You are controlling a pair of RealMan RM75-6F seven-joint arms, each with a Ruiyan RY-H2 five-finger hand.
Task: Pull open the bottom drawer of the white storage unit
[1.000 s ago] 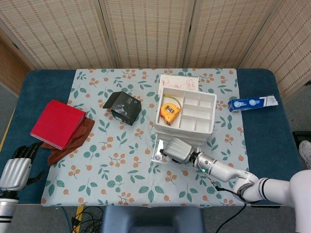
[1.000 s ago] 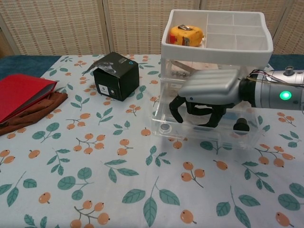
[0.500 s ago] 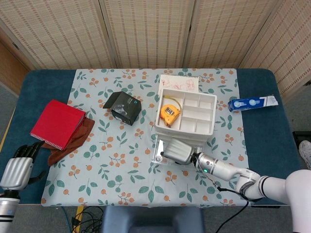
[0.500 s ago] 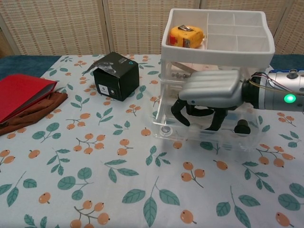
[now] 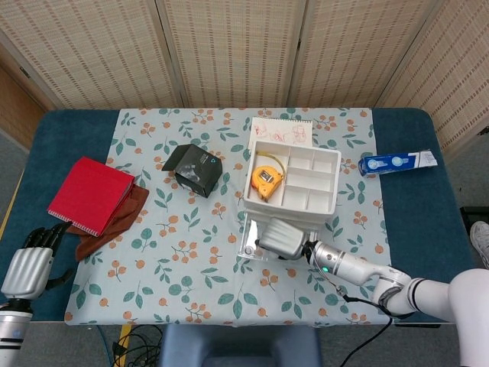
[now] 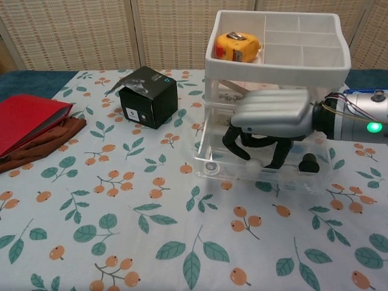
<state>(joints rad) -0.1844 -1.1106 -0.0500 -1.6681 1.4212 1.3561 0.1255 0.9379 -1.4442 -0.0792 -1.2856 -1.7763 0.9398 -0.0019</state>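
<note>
Clear plastic, the bottom drawer (image 6: 260,167) juts out toward us from the white storage unit (image 6: 276,57) right of centre, and our right hand (image 6: 270,121) closes curled fingers (image 6: 233,140) around a small white ball inside it. Our left hand (image 5: 24,264) idles open at the near left. Farther back, a yellow tape measure (image 6: 238,45) sits in the unit's top tray.

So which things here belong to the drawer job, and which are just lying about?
Job: storage unit; its bottom drawer; right hand closing on a small white ball in it.

Lying about: tape measure, black box, red notebook, brown cloth, blue tube, left hand.
</note>
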